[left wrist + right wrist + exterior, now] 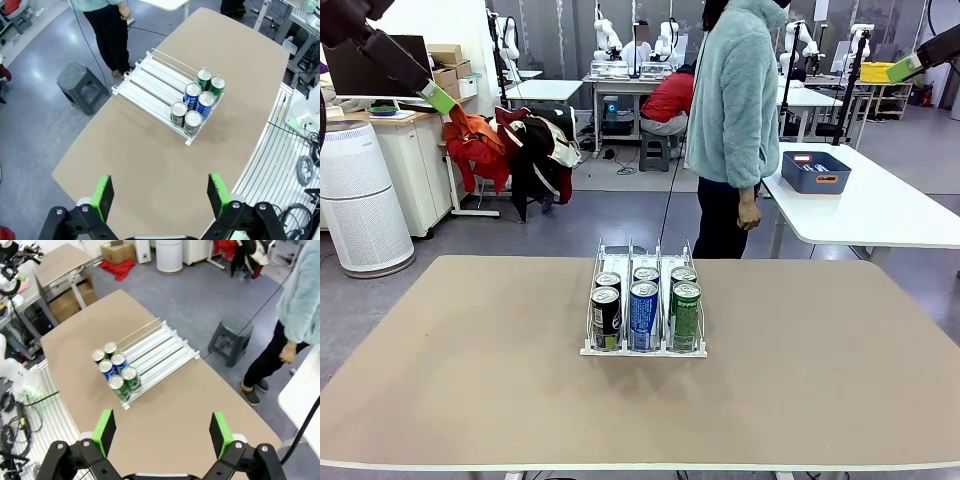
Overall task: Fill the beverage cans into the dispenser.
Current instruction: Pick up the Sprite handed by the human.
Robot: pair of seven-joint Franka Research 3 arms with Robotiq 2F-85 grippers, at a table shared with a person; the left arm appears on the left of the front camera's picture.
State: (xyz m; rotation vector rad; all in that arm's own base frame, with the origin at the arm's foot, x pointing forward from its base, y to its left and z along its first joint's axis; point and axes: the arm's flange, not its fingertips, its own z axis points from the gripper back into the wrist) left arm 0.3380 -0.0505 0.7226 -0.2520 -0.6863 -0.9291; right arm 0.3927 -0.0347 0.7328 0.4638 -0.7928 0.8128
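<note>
**A:** Start closest in. How do the pincers stand?

**B:** The left pincer (160, 194) is spread wide with nothing in it, and the right pincer (162, 432) is the same. Both hang high over the table (470, 390), one off to each side.

**A:** Which way do the cans lie from them?

**B:** Below and ahead, toward the middle of the table. The beverage cans (643, 315) stand upright in the dispenser (150, 82), two to a lane. Black ones are in the robot's left lane, blue-and-white in the centre and green in the right. All six crowd the end nearest the robot.

**A:** Long axis?

**B:** The lanes run from the robot's side straight across toward the far side, so the bare stretch is the far part (that's where a further can would go in, I'd judge).

**A:** Which arm is nearer?

**B:** The dispenser sits about midway between them, so I can't call either one nearer. Every can I can see is already in a lane, so my guess is the next move waits on a fresh can.

**A:** And beyond?

**B:** A person (735, 100) stands just past the far edge, one hand (750, 215) hanging down. Farther back, a dark blue bin (817, 172) rests on a white table (890, 215).
</note>
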